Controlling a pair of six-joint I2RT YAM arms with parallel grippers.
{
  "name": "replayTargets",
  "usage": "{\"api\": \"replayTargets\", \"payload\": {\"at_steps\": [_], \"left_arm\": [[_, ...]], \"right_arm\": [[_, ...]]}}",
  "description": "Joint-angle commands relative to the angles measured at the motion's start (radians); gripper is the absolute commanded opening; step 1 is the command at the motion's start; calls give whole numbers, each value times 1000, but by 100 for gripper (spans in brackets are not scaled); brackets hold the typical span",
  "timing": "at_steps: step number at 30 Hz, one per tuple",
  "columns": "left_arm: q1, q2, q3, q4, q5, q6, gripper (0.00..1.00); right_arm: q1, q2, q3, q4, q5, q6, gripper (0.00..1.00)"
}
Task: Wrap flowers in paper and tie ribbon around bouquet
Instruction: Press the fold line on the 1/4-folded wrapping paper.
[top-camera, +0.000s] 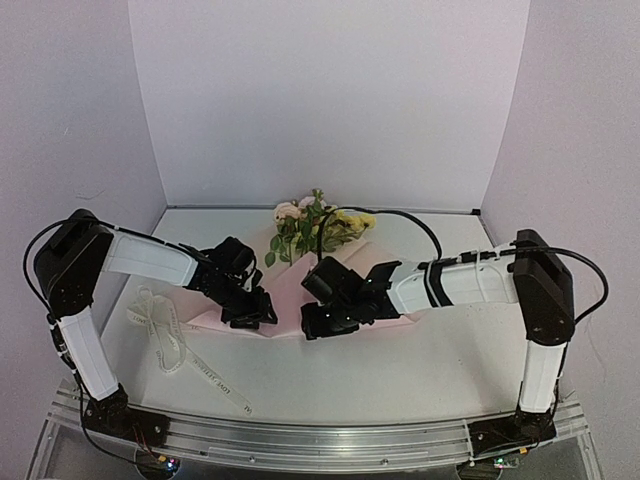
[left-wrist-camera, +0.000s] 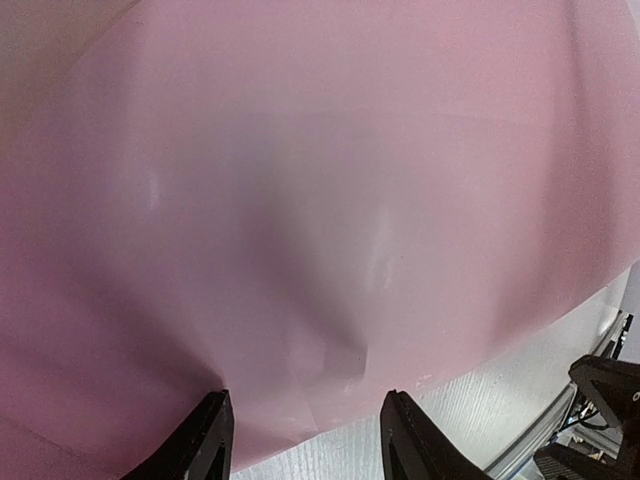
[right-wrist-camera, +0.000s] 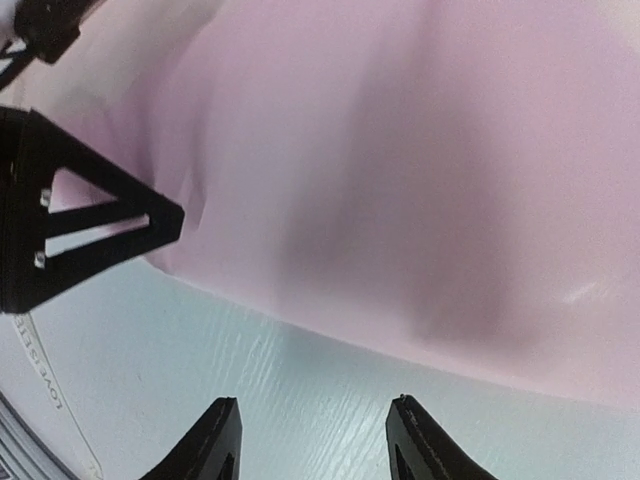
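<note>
- Small bunch of artificial flowers, pale pink and yellow blooms with green leaves (top-camera: 312, 225): at the far middle of the white bench (top-camera: 400, 370), on the far part of the large thin pink wrapping paper sheet (top-camera: 287, 285).
- Blooms point toward the back wall, so the bunch's long axis runs far-to-near. Stems are hidden by the paper and arms.
- Paper is much wider left-to-right than the bunch, with its near edge facing the arm bases.
- Left gripper (left-wrist-camera: 305, 445): jaws apart at the paper's near-left edge. The edge reaches down between the fingertips, unpinched.
- Right gripper (right-wrist-camera: 310, 445): jaws apart over bare bench, just short of the paper's near edge, nothing between them.
- Long narrow cream ribbon with printed lettering (top-camera: 165, 335): on the bench just beside the paper's left corner, loosely looped, one tail running diagonally toward the near right.
</note>
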Motion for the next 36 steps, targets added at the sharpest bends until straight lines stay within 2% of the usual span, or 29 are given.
{"api": "replayTargets", "payload": {"at_steps": [1, 10, 20, 26, 36], "left_arm": [[5, -50, -12, 24, -24, -11, 52], [5, -68, -14, 23, -24, -9, 52], [0, -101, 14, 12, -12, 16, 53], [-24, -114, 29, 83, 61, -5, 55], [-47, -17, 44, 255, 219, -72, 53]], "right_arm": [[20, 27, 34, -79, 84, -11, 51], [8, 142, 136, -112, 160, -22, 51], [-12, 188, 175, -162, 143, 34, 49], [-14, 190, 170, -199, 114, 108, 49], [-46, 188, 164, -192, 31, 221, 49]]}}
